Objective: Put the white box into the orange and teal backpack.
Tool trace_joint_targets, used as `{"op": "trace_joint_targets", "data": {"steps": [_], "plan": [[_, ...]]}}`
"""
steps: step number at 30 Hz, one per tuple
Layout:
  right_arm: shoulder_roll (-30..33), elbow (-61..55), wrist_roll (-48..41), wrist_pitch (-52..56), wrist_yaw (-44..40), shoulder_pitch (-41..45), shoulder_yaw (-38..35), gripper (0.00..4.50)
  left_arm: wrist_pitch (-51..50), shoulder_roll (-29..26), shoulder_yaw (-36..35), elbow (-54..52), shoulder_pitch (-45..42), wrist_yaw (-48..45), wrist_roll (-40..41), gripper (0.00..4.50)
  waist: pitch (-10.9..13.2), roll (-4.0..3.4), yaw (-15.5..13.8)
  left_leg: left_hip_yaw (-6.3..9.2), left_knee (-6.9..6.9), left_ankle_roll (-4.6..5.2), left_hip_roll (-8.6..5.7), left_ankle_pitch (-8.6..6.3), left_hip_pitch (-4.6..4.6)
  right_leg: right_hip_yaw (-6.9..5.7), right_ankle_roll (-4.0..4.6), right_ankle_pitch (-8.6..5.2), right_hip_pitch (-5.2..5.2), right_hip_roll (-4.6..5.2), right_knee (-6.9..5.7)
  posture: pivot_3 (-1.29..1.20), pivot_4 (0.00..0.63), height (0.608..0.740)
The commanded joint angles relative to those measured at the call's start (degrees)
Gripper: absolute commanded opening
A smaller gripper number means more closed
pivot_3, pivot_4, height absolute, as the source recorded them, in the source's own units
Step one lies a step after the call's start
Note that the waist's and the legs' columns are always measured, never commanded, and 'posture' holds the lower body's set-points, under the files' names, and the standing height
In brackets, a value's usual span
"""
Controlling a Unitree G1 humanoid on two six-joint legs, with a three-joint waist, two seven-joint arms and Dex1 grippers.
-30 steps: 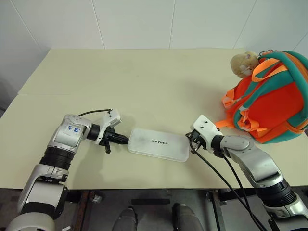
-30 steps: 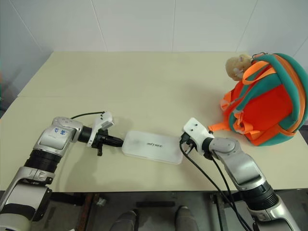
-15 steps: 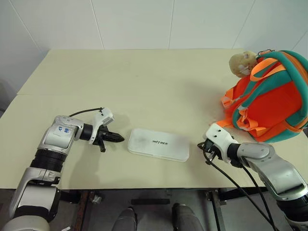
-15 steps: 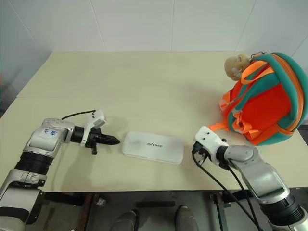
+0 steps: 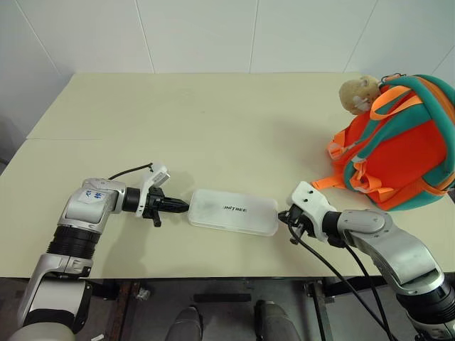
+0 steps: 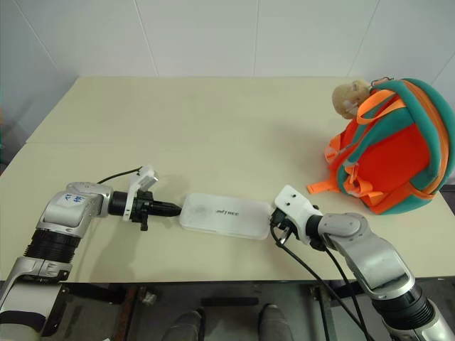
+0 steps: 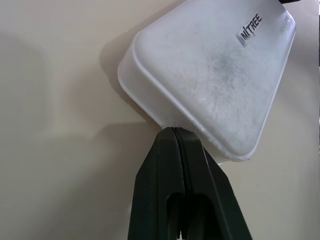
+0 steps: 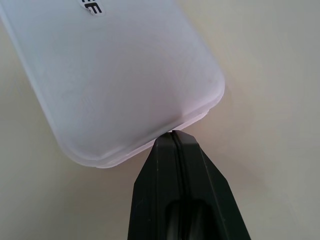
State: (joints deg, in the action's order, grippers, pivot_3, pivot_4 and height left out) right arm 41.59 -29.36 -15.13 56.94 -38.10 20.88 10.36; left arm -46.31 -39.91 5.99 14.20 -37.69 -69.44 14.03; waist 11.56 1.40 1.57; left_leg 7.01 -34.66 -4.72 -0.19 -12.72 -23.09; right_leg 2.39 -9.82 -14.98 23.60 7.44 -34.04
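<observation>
Lying flat on the bench (image 5: 234,121), the white box (image 5: 233,212) has its long axis running left to right, so each short end faces one claw. Left claw (image 5: 181,205): fingers pressed together to a single point, holding nothing, tip at the box's left end; the left wrist view puts that tip against the rim about midway between two rounded corners. Right claw (image 8: 175,134): likewise fully closed and empty, tip meeting the rim of the box's right end. The box therefore sits between the two claws, pinched end to end, neither claw plainly nearer. The orange and teal backpack (image 5: 398,153) stands well apart from the box, beyond its right end and further back. Judgement: any lift depends on both tips pressing inward along that long axis.
</observation>
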Motion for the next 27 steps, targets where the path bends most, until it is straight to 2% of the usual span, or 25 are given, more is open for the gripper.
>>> {"op": "trace_joint_targets", "data": {"steps": [1, 14, 21, 27], "plan": [[-0.46, -1.33, -0.59, -0.94, -0.33, 1.38, 0.19, 0.00, -1.51, -0.63, 0.28, -4.00, 0.83, -0.39, 2.03, 0.01, 0.00, 0.00, 0.01, 0.00, 0.00, 0.00, 0.00, 0.00, 0.00, 0.00, 0.00, 0.00, 0.00, 0.00, 0.00, 0.00, 0.150, 0.740], [-0.14, 4.98, 2.05, -5.40, -1.21, 3.95, 1.99, 0.00, -4.12, -0.84, 0.40, -7.56, 2.29, 1.03, 3.16, 0.01, 0.00, 0.00, -0.01, -0.01, 0.00, 0.00, 0.00, 0.00, -0.01, 0.00, 0.00, 0.00, 0.00, 0.01, 0.03, 0.00, 0.150, 0.740], [1.80, 5.00, 2.49, -5.83, -1.31, 1.15, 0.07, 0.00, -3.55, -3.87, -0.33, -5.67, 2.89, 1.45, 2.62, 0.01, 0.00, 0.00, -0.01, 0.00, 0.03, 0.00, 0.00, 0.00, -0.01, 0.00, 0.01, 0.00, 0.01, 0.00, 0.03, 0.00, 0.150, 0.740], [4.07, 6.33, 3.54, -7.42, -0.85, -0.22, -2.15, 0.00, -2.94, -4.30, -2.96, -3.52, 2.01, 3.00, 3.87, 0.01, 0.00, 0.00, -0.03, -0.01, 0.01, 0.01, 0.00, -0.01, -0.01, 0.00, 0.01, 0.00, 0.00, 0.01, 0.04, 0.00, 0.150, 0.740]]}}
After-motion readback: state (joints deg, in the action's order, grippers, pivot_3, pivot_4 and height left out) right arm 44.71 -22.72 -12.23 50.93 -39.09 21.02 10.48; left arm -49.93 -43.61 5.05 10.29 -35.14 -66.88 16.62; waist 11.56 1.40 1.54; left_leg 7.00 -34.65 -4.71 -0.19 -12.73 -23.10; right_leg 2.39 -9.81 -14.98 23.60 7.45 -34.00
